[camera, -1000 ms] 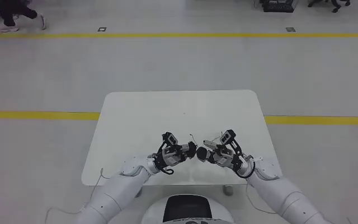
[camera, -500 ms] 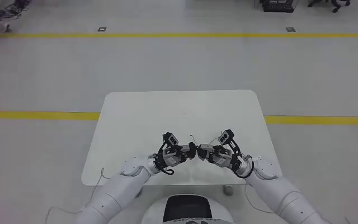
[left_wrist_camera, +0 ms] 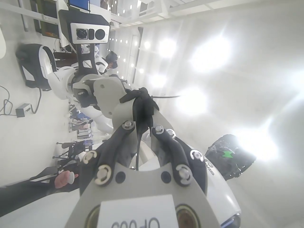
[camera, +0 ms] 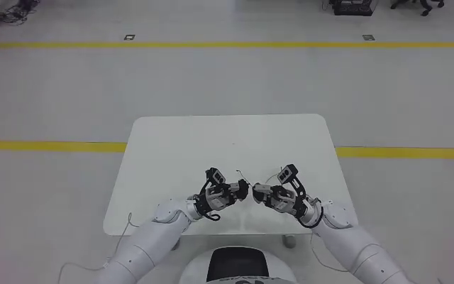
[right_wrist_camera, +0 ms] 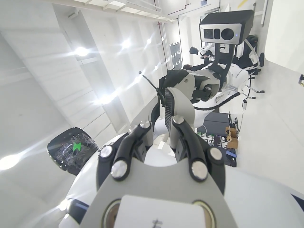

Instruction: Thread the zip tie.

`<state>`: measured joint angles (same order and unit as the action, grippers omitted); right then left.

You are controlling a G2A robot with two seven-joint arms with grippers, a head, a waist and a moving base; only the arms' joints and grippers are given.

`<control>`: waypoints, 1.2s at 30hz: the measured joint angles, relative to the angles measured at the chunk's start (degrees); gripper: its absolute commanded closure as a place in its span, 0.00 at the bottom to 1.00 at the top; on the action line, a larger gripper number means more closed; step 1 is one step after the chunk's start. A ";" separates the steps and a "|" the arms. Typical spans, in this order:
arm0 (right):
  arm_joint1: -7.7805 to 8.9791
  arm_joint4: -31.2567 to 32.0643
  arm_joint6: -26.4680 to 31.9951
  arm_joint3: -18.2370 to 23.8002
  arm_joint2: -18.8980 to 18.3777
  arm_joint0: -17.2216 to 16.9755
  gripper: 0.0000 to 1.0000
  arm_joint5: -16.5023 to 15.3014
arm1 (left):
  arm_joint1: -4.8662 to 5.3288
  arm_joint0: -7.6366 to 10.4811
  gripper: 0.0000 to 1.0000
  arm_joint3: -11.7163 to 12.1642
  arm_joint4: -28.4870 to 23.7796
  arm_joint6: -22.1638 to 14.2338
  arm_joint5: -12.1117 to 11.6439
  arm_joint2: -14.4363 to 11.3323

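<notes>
Above the near middle of the white table (camera: pixel 213 142), my two grippers meet tip to tip. The zip tie (camera: pixel 240 174) is a thin black strap. My left gripper (camera: pixel 242 190) is shut on the zip tie (left_wrist_camera: pixel 166 96), whose free end pokes out past the fingertips, and another strand runs back between the fingers. My right gripper (camera: pixel 256 191) is still closing on the zip tie (right_wrist_camera: pixel 147 79), with a short tip sticking out beyond its ribbed pad (right_wrist_camera: pixel 167 110). In the right wrist view the left gripper (right_wrist_camera: pixel 175 78) sits right behind the tie.
The table's near edge (camera: pixel 184 233) lies just below the grippers. Open table surface stretches ahead and to both sides. Yellow floor lines (camera: pixel 64 146) run past the table.
The two grippers have drawn slightly apart. The tie's free end above them has swung a little to the left.
</notes>
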<state>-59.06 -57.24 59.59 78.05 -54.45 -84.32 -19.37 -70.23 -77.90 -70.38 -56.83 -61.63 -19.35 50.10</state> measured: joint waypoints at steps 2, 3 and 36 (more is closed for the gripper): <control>-0.10 0.17 0.10 -0.03 -0.20 -0.08 0.99 0.20 | -0.02 0.05 1.00 0.06 -0.03 -0.07 0.07 -0.03; -0.15 0.25 0.13 -0.05 -0.29 -0.11 1.00 0.30 | -0.02 0.06 1.00 0.08 -0.03 -0.10 0.10 -0.05; -0.88 3.56 -0.03 -0.55 -5.03 -1.85 1.00 3.78 | 0.04 -0.01 1.00 -0.09 0.65 -0.51 0.23 0.01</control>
<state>-59.94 -53.68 59.56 77.50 -59.48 -86.17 -15.59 -70.19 -77.91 -70.47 -56.18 -62.14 -19.12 50.11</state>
